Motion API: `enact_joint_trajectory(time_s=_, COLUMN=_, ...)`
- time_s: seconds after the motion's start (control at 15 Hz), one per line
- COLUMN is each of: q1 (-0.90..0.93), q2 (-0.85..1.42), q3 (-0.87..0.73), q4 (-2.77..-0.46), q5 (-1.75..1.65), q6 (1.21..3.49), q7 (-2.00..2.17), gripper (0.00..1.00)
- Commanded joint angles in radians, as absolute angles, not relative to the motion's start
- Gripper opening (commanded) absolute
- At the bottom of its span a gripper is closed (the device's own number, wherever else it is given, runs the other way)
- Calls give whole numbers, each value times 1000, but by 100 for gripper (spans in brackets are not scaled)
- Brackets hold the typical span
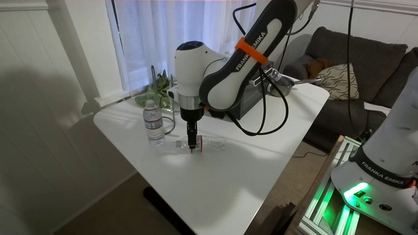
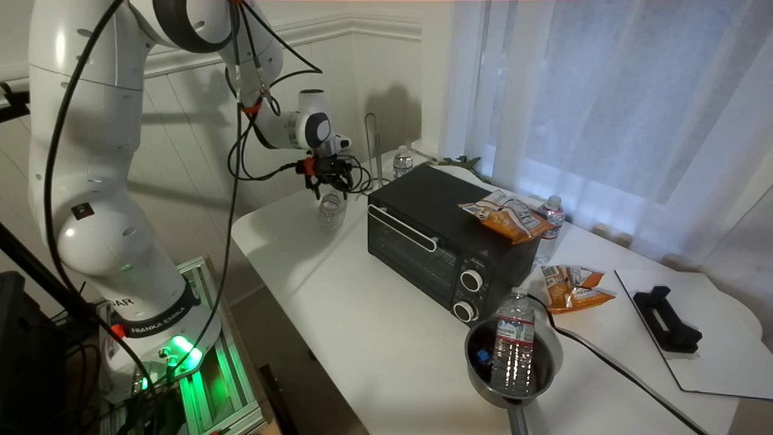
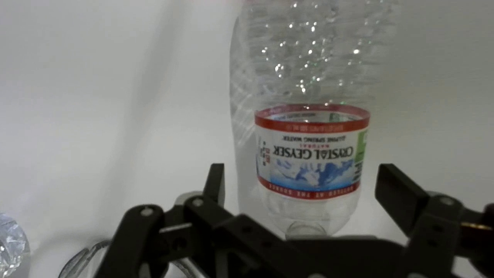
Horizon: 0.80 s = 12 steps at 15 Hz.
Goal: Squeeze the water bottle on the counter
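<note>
The water bottle [image 1: 212, 143] is clear, with a red-edged label, and lies on its side on the white counter [image 1: 212, 189]. It also shows under the arm in an exterior view [image 2: 331, 209]. In the wrist view the water bottle [image 3: 308, 154] points its neck toward the gripper's base. Its cap end is partly hidden behind the gripper. My gripper [image 3: 303, 179] is open, with one finger on each side of the bottle near the label's lower edge and a visible gap on both sides. In an exterior view the gripper [image 1: 192, 145] points straight down over the label.
An upright full bottle [image 1: 153, 122] and a metal rod stand [image 1: 173, 101] are close to the gripper. A black toaster oven [image 2: 423, 229] stands behind it. A pot [image 2: 477, 380] holding a bottle [image 2: 513, 344], snack bags [image 2: 577, 290] and a white board [image 2: 712, 338] lie farther off.
</note>
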<state>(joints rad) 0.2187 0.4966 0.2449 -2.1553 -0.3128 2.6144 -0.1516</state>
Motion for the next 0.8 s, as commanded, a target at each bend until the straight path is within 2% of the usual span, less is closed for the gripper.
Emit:
enact_joint_trajectory(time_s=0.0, q1=251, q2=539, q3=215, q4=-2122, q5=-316, q6=2658, q7=-171, gripper=100)
enact_joint_trajectory(time_s=0.13, q1=251, q2=552, q3=215, q4=-2111, q5=-308, q6=2658, q7=-183, gripper=97)
enact_joint_trajectory(time_s=0.2, q1=252, q2=558, q3=215, q4=-2107, q5=-307, q6=2655, q7=-186, gripper=90)
enact_joint_trajectory(time_s=0.27, q1=252, q2=564, q3=215, q4=-2099, q5=-305, q6=2645, q7=-189, gripper=73)
enact_joint_trajectory(time_s=0.33, q1=250, q2=570, q3=217, q4=-2093, q5=-301, q6=2638, q7=-193, gripper=68)
enact_joint_trajectory(time_s=0.53, q1=250, q2=578, q3=221, q4=-2086, q5=-296, q6=2629, q7=-197, gripper=45)
enact_joint_trajectory(time_s=0.73, q1=259, q2=563, q3=219, q4=-2087, q5=-298, q6=2619, q7=-185, gripper=27)
